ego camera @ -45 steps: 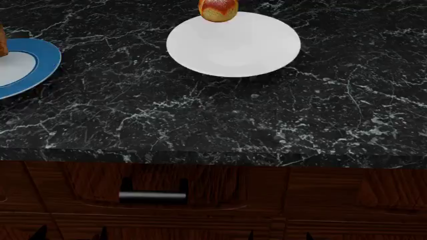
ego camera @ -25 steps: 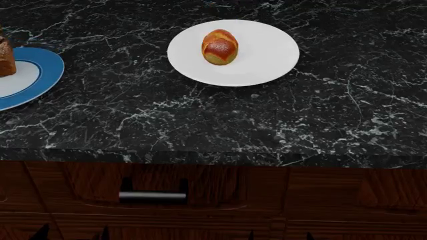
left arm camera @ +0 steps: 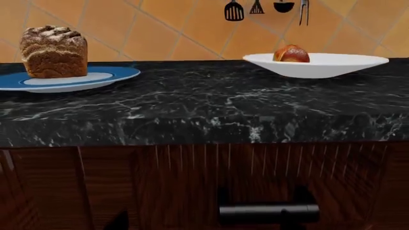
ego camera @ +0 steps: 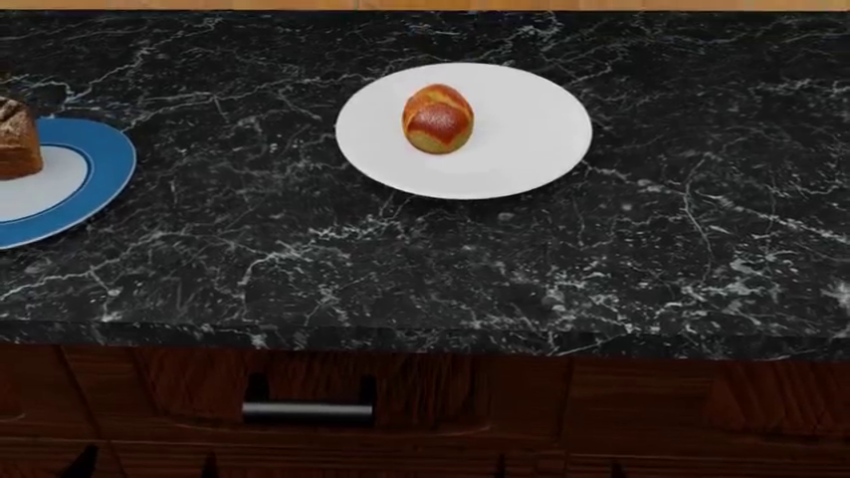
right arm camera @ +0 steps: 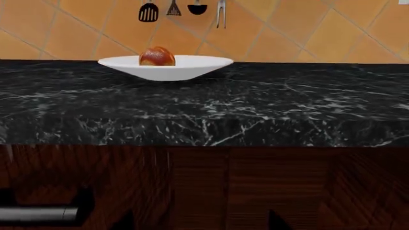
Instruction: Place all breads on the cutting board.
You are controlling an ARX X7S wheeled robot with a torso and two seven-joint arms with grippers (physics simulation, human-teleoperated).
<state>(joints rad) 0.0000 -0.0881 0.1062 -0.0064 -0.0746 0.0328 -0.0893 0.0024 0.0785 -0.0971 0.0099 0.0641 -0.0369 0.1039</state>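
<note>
While the roll [ego camera: 437,119] rests on the white plate [ego camera: 531,149] (unlabelled), the loaf [left arm camera: 53,51] sits apart.

Golden roll [ego camera: 437,119] and white plate [ego camera: 531,149] lower in head view than before.

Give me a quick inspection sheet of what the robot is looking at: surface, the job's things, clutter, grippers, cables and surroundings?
Surface: black marble counter, bare between the plates.
Job's things: golden roll on the white plate; dark loaf on the blue-rimmed plate. Cutting board: nothing seen.
Clutter: nothing seen.
Grippers: dark fingertips of both just in view.
Cables: nothing seen.
Surroundings: dark wood cabinet with a metal drawer handle below; orange tiled wall behind, with hanging utensils.
</note>
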